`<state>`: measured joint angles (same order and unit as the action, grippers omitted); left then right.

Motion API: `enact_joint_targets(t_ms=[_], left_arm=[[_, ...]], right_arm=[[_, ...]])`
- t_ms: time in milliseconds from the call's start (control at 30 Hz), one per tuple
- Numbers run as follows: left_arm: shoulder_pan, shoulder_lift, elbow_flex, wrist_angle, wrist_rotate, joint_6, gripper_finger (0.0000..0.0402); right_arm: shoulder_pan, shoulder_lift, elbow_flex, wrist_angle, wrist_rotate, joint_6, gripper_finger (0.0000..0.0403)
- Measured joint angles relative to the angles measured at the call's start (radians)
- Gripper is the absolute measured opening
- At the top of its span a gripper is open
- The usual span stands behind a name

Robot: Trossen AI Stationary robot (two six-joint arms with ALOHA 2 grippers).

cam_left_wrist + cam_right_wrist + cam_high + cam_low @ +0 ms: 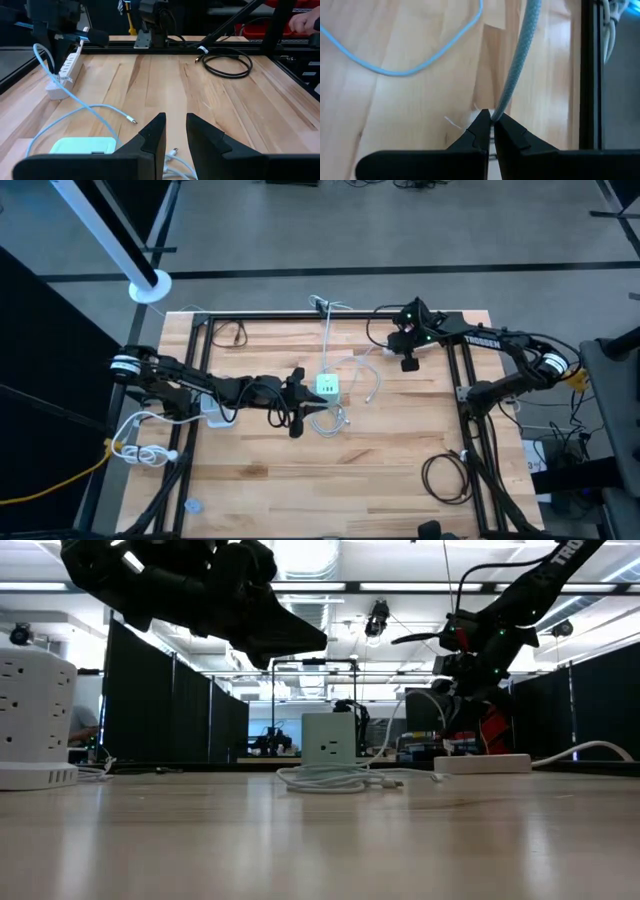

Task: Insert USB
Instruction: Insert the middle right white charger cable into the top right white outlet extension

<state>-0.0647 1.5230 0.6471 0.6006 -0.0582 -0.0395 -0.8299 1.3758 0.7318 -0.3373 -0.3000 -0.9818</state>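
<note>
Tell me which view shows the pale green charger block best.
The high view: the charger block lies fully visible beside the left gripper. The low view shows only its front face, the left wrist view only its top, and the right wrist view misses it.

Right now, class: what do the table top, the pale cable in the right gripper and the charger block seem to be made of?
Table top: wood, pale planks with visible grain and seams, matte. Cable pinched in the right gripper: looks like braided fabric sheathing, woven texture shows. Charger block: probably smooth plastic, light green-white, slightly glossy.
</note>
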Motion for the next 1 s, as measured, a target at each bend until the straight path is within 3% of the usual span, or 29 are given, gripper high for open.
enact_joint_targets(t_ms=[400,1000], left_arm=[[0.0,0.0,0.0,-0.001,-0.001,0.0,0.0064],[0.0,0.0,-0.001,-0.001,-0.001,-0.008,0.0064]], right_arm=[[-0.055,0.003,-0.001,-0.002,-0.089,-0.013,0.0],[-0.072,0.044,0.001,-0.007,-0.1,-0.055,0.0]])
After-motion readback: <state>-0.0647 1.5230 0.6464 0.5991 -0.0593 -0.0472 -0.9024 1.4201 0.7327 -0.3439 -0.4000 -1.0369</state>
